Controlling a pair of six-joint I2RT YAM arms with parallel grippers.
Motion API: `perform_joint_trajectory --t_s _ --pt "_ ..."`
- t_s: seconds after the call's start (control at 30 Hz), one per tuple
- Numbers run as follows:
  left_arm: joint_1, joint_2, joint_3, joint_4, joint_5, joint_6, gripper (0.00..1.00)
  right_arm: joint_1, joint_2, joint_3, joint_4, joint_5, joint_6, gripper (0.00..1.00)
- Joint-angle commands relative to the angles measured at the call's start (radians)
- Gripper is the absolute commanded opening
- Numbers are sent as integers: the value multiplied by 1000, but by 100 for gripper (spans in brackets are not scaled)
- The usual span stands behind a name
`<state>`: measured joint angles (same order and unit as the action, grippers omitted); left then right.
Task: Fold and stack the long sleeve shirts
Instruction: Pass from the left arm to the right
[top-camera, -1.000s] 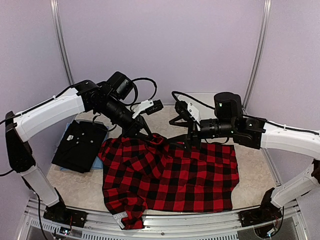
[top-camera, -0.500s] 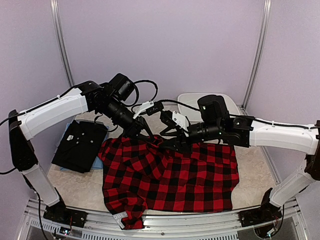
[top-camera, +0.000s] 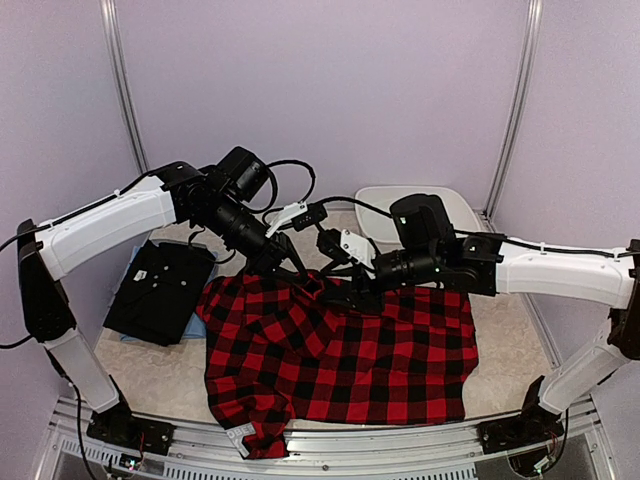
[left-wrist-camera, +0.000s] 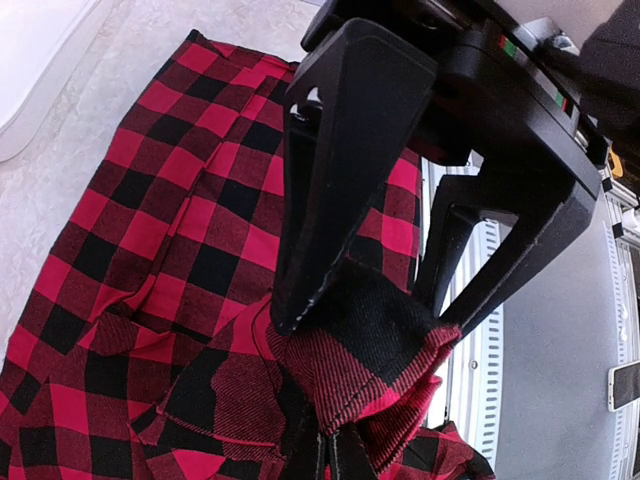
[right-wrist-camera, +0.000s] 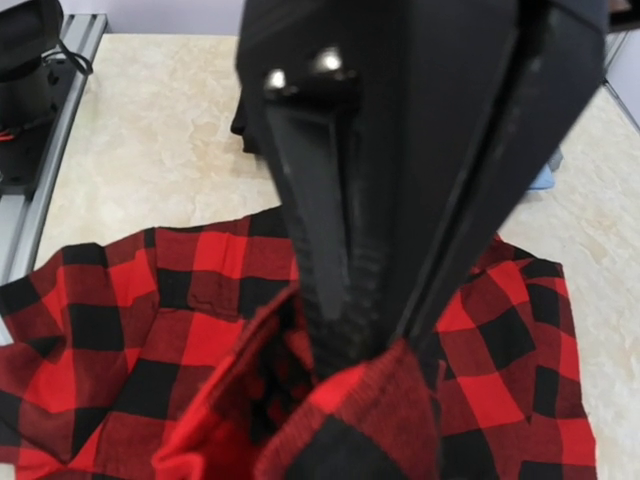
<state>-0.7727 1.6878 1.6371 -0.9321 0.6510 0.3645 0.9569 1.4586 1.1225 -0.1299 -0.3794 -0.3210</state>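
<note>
Left gripper (top-camera: 292, 268) clamped on far edge of red-and-black flannel shirt (top-camera: 370, 350), right gripper (top-camera: 336, 292) still part open around that fabric just beside

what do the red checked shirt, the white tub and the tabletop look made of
Red checked shirt: soft woven cloth, likely flannel; matte, fine twill ribs show, it bunches in folds.
White tub: probably moulded plastic; smooth, rounded rim.
Tabletop: hard, beige, marble-like veining; stone or laminate, cannot tell.
</note>
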Motion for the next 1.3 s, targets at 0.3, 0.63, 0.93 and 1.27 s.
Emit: perform_joint_trajectory --t_s 0.3,0.63,0.93,1.27 --pt "13 22 -9 -3 39 13 0 38 -51 6 -33 58 -27 46" --pt "14 25 -7 -3 44 11 0 43 -16 24 -39 61 -35 35" --pt "13 31 -15 7 24 0 2 45 -22 13 6 64 -6 0" --pt "147 -159 -180 292 -125 -168 99 42 -79 -66 162 139 177 0"
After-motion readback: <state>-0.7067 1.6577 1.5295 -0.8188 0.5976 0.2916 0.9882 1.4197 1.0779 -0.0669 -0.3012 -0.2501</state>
